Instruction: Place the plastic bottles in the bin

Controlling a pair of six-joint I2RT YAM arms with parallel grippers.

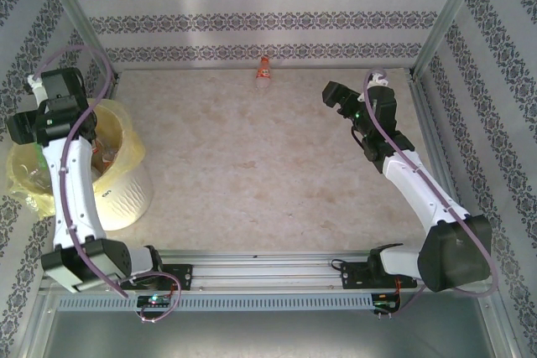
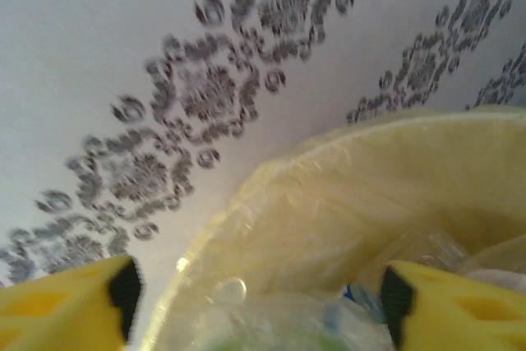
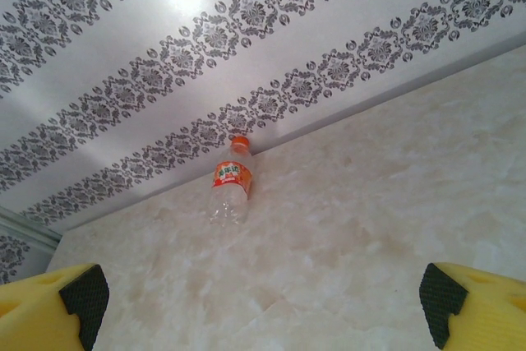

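One clear plastic bottle [image 1: 263, 70] with an orange cap and label lies on the table against the back wall; in the right wrist view this bottle [image 3: 232, 191] is well ahead of my right gripper [image 3: 259, 297]. That right gripper [image 1: 331, 94] is open and holds nothing. The bin [image 1: 126, 136], lined with a pale yellow bag, stands at the left edge. My left gripper [image 1: 23, 127] hangs over its far left rim. In the left wrist view the left gripper [image 2: 260, 297] is open above the bin [image 2: 345, 195], over several blurred bottles [image 2: 271, 322] lying inside.
Patterned walls close the table on the back and both sides, with metal posts in the back corners. A metal rail [image 1: 268, 272] with both arm bases runs along the near edge. The marble-look tabletop [image 1: 252, 165] stretches between the bin and the right arm.
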